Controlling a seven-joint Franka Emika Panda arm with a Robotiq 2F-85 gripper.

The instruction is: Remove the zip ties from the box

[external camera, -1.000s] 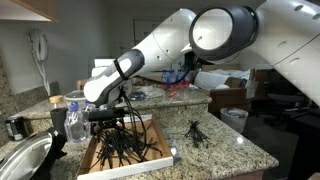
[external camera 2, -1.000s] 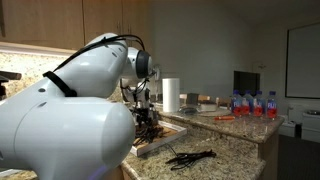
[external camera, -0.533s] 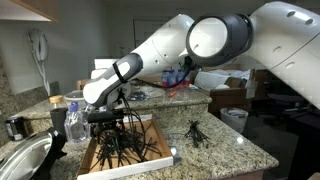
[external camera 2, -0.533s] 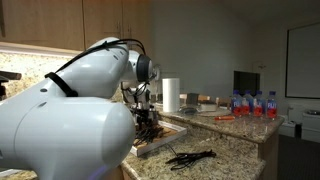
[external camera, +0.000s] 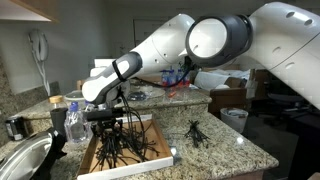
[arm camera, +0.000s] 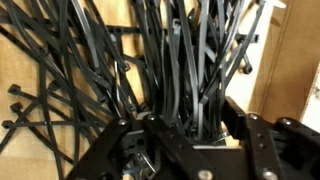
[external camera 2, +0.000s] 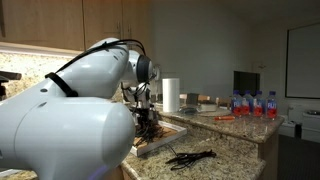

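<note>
Thin black plastic zip ties (arm camera: 185, 50) lie heaped in the shallow brown-bottomed, white-sided cardboard box (external camera: 150, 163) on the granite tabletop (external camera: 235, 150); black claw (arm camera: 185, 128) straddles a tuft directly beneath, strands pointing along its fingers; whether it is clenched, I cannot tell.

1. Gripper (external camera: 118, 132): black, pointing straight down in both exterior views, its fingertips the lowest part of the robot.
2. Wrist (external camera: 104, 90): directly above the gripper, bent so that the last link stands near vertical.
3. Arm (external camera: 215, 38): white links slope up and away from the wrist to a large round joint high above the gripper. In an exterior view the arm (external camera 2: 70, 115) fills the foreground, and the gripper is seen just beyond it.
4. Fingers (arm camera: 118, 142): in the wrist view, one stands on each side of the gripper centre. The jaws are part-way apart.
5. Load: the zip ties (arm camera: 185, 70) run upright between the jaws. Whether they are clamped cannot be determined.
</note>
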